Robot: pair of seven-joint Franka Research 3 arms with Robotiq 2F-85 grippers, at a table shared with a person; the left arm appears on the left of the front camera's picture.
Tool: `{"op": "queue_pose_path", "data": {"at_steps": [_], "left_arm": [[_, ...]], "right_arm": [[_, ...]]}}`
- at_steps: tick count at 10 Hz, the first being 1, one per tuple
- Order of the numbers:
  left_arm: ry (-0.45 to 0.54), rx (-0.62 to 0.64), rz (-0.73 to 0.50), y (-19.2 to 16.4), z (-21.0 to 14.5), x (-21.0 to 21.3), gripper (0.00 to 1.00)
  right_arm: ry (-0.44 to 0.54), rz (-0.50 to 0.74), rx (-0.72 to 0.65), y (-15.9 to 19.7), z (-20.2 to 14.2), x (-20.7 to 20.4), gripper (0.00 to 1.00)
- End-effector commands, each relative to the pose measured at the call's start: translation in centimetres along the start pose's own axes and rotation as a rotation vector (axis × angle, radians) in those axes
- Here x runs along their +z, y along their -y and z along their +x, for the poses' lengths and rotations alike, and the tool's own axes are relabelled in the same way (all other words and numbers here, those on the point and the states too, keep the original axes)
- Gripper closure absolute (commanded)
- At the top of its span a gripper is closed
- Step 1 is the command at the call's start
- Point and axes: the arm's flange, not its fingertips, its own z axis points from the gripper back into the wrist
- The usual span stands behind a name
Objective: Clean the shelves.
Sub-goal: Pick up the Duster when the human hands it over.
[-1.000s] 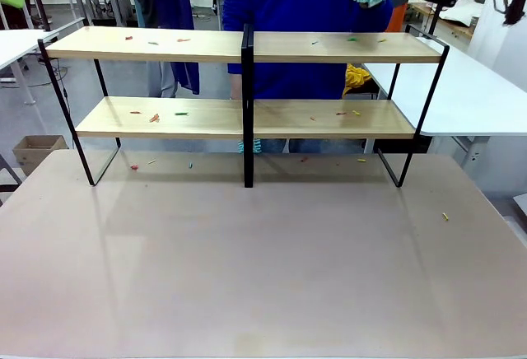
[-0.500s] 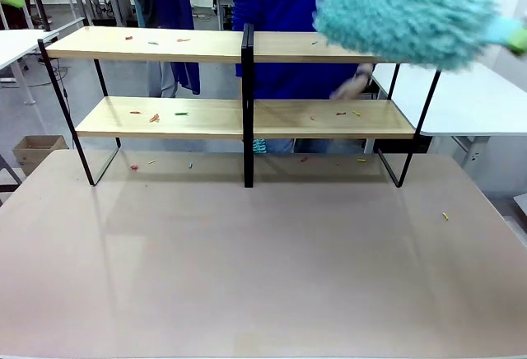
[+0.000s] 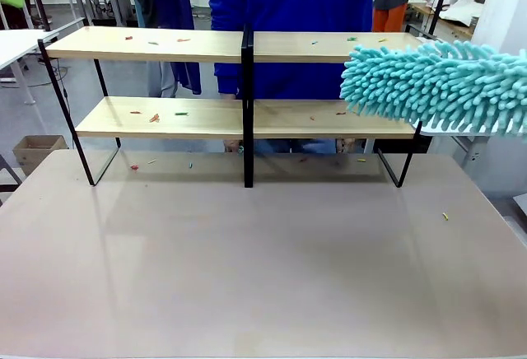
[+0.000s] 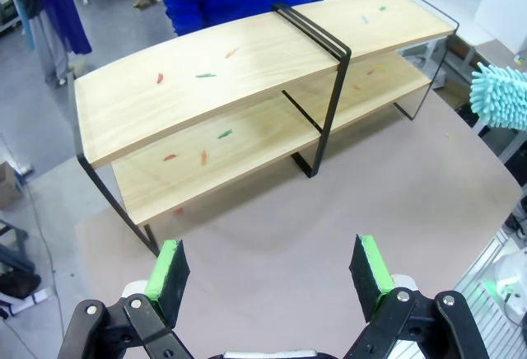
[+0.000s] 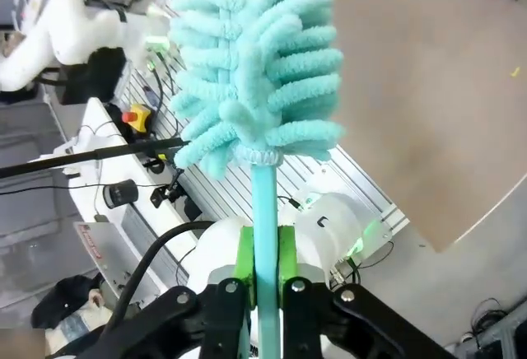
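I'm working remotely in a robotics lab: white work tables (image 3: pixel 15 44), cables (image 5: pixel 146 262) trailing beside a slotted metal bench (image 5: pixel 222 190) (emergency-stop button (image 5: pixel 138 117) included), a cardboard box (image 3: pixel 37 149) on the floor.

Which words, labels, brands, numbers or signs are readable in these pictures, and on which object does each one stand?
Readable text: none.
Shelves, duster, table: no print visible on them.
Small red label on a white unit beside the table, right wrist view: it may carry print, but it is too small and blurred to read.
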Motion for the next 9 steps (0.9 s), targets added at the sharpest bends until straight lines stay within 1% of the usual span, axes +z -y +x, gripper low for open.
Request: {"op": "queue_pose_path", "data": {"at_steps": [1, 2, 3, 4, 5, 6, 7, 8, 9], "left_arm": [[0.006, 0.001, -0.014, -0.1, 0.0, 0.0, 0.00], [0.006, 0.001, -0.014, -0.1, 0.0, 0.0, 0.00], [0.006, 0.001, -0.014, -0.1, 0.0, 0.0, 0.00], [0.006, 0.001, -0.014, -0.1, 0.0, 0.0, 0.00], [0.006, 0.001, -0.014, -0.1, 0.0, 0.0, 0.00], [0.006, 0.001, -0.014, -0.1, 0.0, 0.0, 0.00], [0.006, 0.001, -0.014, -0.1, 0.0, 0.0, 0.00], [0.006, 0.001, -0.014, -0.1, 0.0, 0.0, 0.00], [0.006, 0.001, -0.014, -0.1, 0.0, 0.0, 0.00]], "right_arm": [[-0.024, -0.001, 0.046, -0.1, 1.4, -0.7, 0.87], [-0.076, -0.029, 0.040, -0.2, 3.0, -2.1, 0.87], [-0.087, -0.049, 0.012, -0.1, 4.7, -3.7, 0.87], [-0.053, -0.070, 0.016, 0.0, 6.3, -5.5, 0.87], [-0.029, -0.117, 0.002, 0.4, 7.6, -7.3, 0.87], [-0.027, -0.099, -0.009, 0.8, 9.0, -9.3, 0.87], [-0.002, -0.161, -0.073, 1.3, 10.4, -11.3, 0.87], [0.081, -0.131, -0.065, 1.2, 11.5, -12.6, 0.87], [0.077, -0.095, -0.050, 0.7, 12.1, -13.2, 0.87]]}}
